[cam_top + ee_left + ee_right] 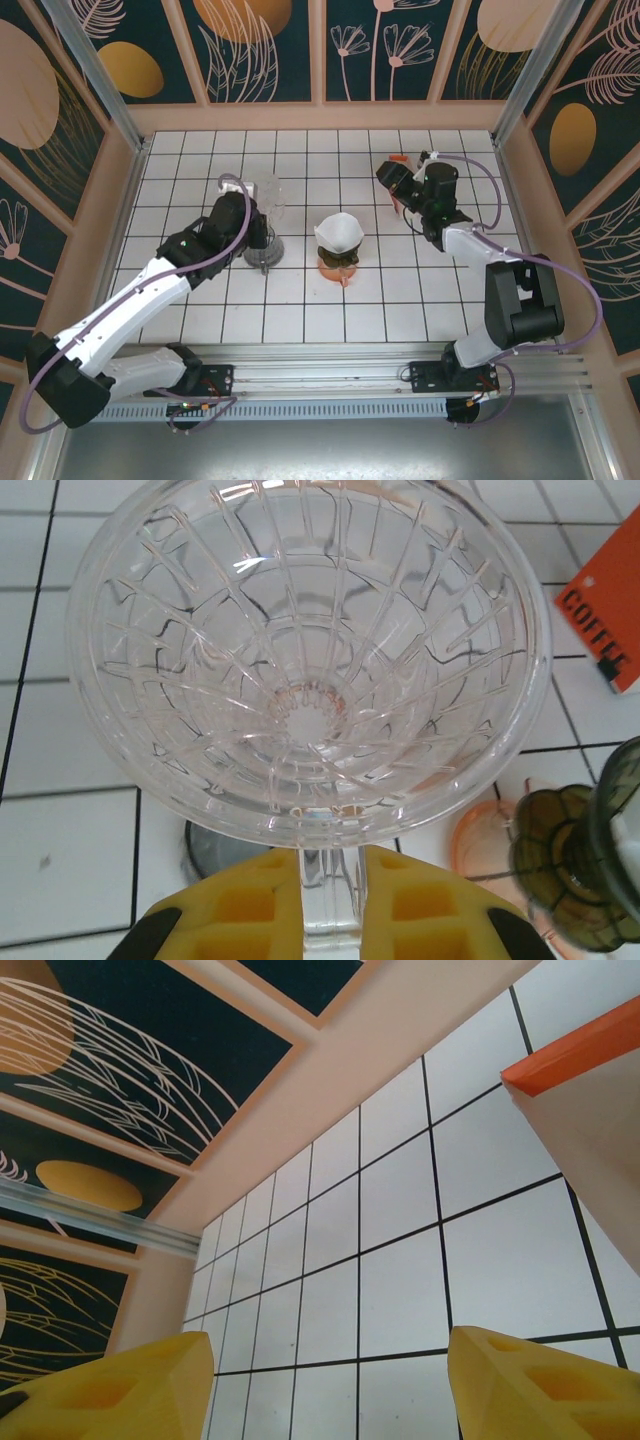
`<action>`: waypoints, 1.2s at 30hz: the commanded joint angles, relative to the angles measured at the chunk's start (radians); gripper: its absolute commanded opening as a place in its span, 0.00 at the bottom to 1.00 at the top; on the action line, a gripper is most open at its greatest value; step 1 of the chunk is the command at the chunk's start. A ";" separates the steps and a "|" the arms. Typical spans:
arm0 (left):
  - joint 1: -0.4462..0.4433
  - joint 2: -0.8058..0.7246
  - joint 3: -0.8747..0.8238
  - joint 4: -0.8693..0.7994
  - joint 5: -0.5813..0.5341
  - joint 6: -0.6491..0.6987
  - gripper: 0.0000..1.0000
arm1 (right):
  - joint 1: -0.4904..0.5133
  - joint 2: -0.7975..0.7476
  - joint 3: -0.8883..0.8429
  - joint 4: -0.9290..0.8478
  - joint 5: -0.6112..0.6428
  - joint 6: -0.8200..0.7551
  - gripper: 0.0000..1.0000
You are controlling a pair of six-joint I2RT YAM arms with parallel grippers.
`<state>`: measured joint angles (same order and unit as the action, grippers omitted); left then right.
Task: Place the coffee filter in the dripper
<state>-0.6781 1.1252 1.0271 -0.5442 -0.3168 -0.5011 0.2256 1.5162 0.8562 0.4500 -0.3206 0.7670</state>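
Clamping the handle of the clear ribbed glass dripper (300, 680) between its yellow fingers (245, 915), the left gripper (330, 885) holds a cone with nothing in it, but the placing is judged done. The white paper coffee filter (338, 231) sits in a dark green glass dripper (570, 880) over a pink mug (478, 842), while the right gripper (330, 1350) hangs spread and empty beside an orange-edged box (585, 1090); no fetching or seating of the filter remains
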 commanded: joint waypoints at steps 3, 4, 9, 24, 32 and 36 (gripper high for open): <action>-0.021 -0.060 -0.068 -0.057 -0.044 -0.114 0.00 | -0.013 -0.033 -0.028 0.063 -0.020 0.015 0.64; -0.029 -0.061 -0.089 -0.056 -0.044 -0.125 0.00 | -0.015 -0.033 -0.030 0.064 -0.021 0.017 0.64; -0.066 -0.063 -0.163 -0.007 -0.065 -0.160 0.00 | -0.021 -0.038 -0.038 0.065 -0.021 0.017 0.64; -0.070 -0.054 -0.203 0.080 -0.117 -0.152 0.00 | -0.031 -0.047 -0.040 0.053 -0.021 0.012 0.64; -0.070 -0.053 -0.225 0.076 -0.095 -0.162 0.00 | -0.035 -0.045 -0.040 0.052 -0.025 0.014 0.64; -0.072 -0.045 -0.240 0.084 -0.100 -0.171 0.00 | -0.036 -0.049 -0.043 0.052 -0.023 0.013 0.64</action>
<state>-0.7429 1.0779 0.7982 -0.4969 -0.4023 -0.6533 0.1978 1.4963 0.8341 0.4751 -0.3389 0.7696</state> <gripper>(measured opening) 0.124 0.641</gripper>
